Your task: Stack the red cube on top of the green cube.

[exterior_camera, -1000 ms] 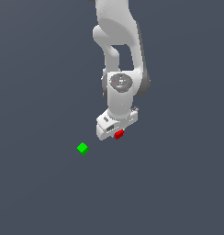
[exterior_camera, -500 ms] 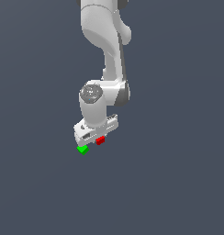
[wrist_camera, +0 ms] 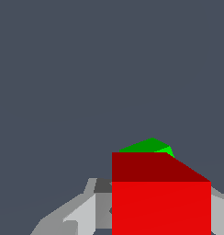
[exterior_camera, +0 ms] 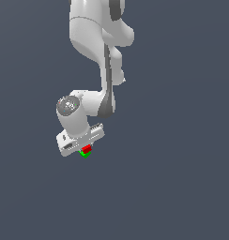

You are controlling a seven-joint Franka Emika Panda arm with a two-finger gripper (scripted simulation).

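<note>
Claw (exterior_camera: pixel 85 149) grasps red cube (wrist_camera: pixel 160 197); wrist view shows green cube (wrist_camera: pixel 148 145) beyond

A bare simulated scene: only a flat, featureless grey-blue ground (exterior_camera: pixel 182 187) surrounds the arm (exterior_camera: pixel 95 42).

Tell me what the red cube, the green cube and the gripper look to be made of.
Red cube: flat, matte, uniform red faces with no grain or gloss; the material is open, perhaps plastic or painted wood. Green cube: the same plain matte look in green. Gripper: smooth light grey-white shell with soft shading, like moulded plastic or painted metal. All are simulator renders.
</note>
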